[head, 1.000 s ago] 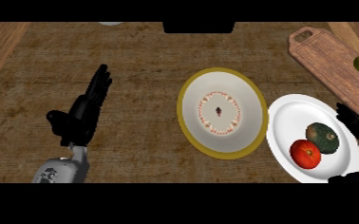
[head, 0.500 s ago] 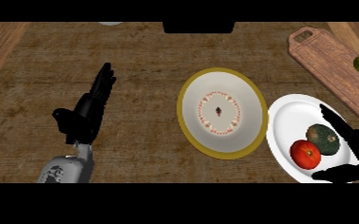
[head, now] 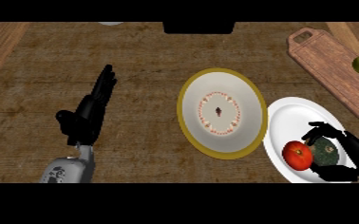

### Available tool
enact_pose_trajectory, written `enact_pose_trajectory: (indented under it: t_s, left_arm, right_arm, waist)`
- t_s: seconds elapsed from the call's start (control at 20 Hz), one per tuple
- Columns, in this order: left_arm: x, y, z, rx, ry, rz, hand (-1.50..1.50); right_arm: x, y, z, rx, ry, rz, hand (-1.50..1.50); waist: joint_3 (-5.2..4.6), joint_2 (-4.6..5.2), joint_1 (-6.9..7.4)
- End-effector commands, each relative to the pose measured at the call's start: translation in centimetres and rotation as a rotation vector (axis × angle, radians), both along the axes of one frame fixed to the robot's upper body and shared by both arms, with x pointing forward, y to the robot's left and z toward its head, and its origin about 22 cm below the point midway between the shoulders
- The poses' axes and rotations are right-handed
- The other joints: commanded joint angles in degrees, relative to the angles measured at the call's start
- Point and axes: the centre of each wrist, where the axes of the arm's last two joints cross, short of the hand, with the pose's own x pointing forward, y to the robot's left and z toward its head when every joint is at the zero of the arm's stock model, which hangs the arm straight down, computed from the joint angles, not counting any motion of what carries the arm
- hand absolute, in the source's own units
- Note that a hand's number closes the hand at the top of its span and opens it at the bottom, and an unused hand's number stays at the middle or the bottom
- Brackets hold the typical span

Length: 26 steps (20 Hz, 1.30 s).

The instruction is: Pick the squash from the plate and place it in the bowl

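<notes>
The tomato [head: 297, 155] sits right next to the squash [head: 325, 152] on the plate [head: 294, 107], so my fingers could bump it and make it roll away. My right hand [head: 345, 142] is half closed, curled round the squash. The bowl [head: 202, 88] is just beside the plate. My left hand [head: 87, 117] rests open, far from the plate.

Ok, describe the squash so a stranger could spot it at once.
Find the white plate on the right of the counter, beside the yellow-rimmed bowl. On it, the squash is the dark green one, with the right hand curled round it, not the red tomato.
</notes>
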Motion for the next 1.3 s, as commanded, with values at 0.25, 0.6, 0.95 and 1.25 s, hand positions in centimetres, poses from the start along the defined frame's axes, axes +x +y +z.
enact_pose_trajectory:
  t_s: [0.25,0.6,0.95,1.25]
  left_arm:
    - [0.2,0.8,-0.1,0.005,0.005,0.003,0.00]
    - [0.4,-0.3,0.0,-0.005,0.014,-0.014,0.00]
    - [0.0,1.6,-0.6,0.009,0.017,0.051,0.00]
    - [-0.1,1.3,1.1,-0.004,0.013,0.035,0.00]
  right_arm:
    - [-0.9,7.0,-0.8,0.088,0.067,0.546,1.50]
    - [-3.1,16.0,0.7,0.294,0.036,1.123,1.50]
    - [-6.6,15.6,8.0,0.449,-0.240,1.208,1.50]
    - [-8.8,14.5,17.2,0.391,-0.370,1.164,1.50]
  waist:
    - [0.17,-0.13,0.46]
    - [0.24,-0.41,0.52]
    - [0.21,-0.45,-2.19]
    - [0.23,-0.33,-1.92]
